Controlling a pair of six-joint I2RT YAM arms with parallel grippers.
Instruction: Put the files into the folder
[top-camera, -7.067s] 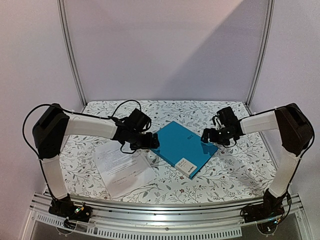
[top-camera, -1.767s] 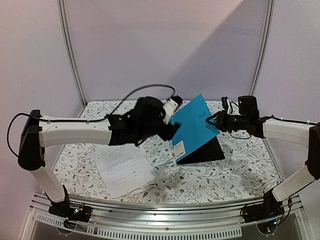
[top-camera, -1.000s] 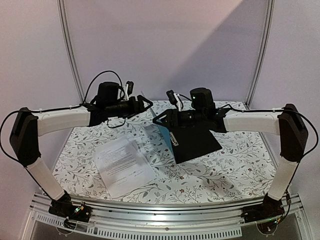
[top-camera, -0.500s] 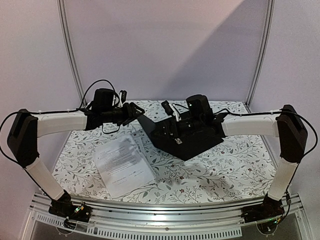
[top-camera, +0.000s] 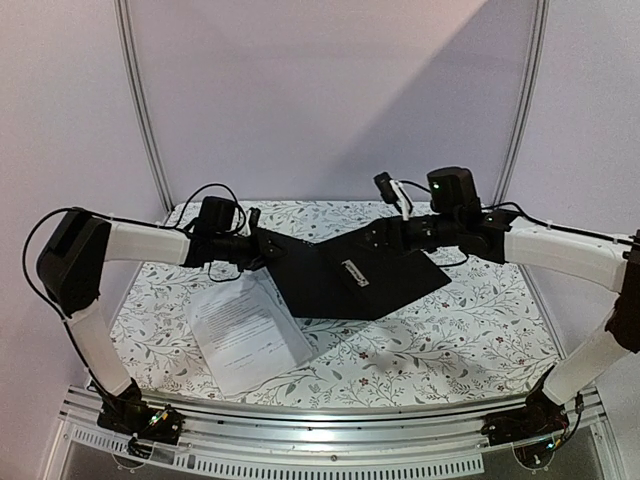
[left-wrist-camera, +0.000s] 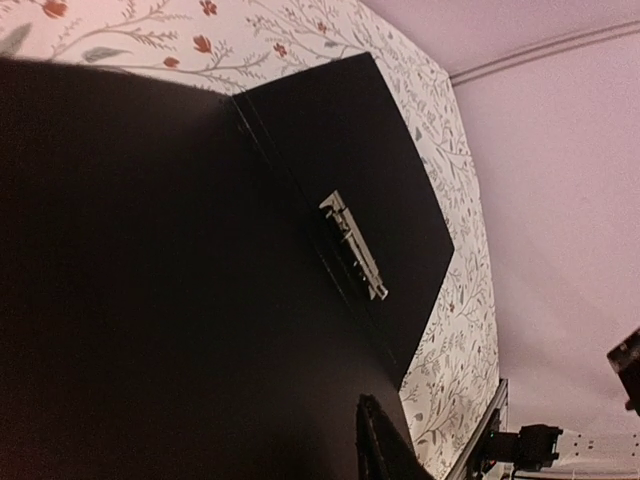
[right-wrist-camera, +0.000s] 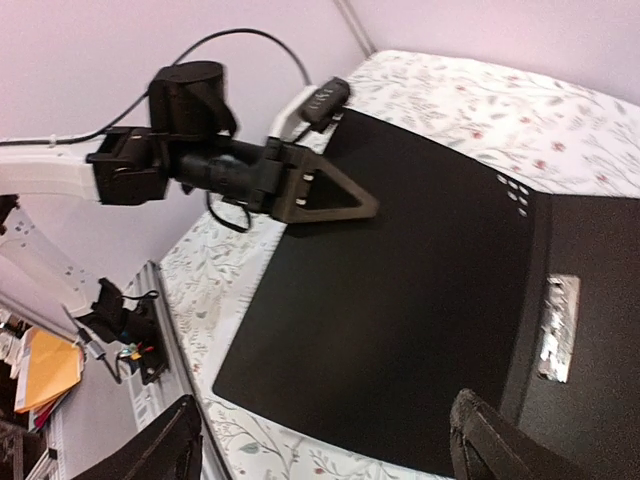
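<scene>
Table (top-camera: 470, 330), floral cloth: carries all items.
Folder (top-camera: 330, 285): lying open mid-table, black inside up.
Files (top-camera: 245, 330): white printed sheets, flat on cloth just front-left of folder, outside it.
R gripper (top-camera: 375, 236): fingers wide apart, over folder's R half, nothing held.
L gripper (top-camera: 258, 245): at far edge of L flap; nearly closed, pinching it.
Metal clip (top-camera: 354, 272): inside folder, nr spine.

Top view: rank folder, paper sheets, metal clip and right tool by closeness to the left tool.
1. folder: left flap gripped by the left tool.
2. paper sheets: on the table, toward the near edge.
3. metal clip: to the right, at the folder's spine.
4. right tool: farthest right, by the folder's far edge.
</scene>
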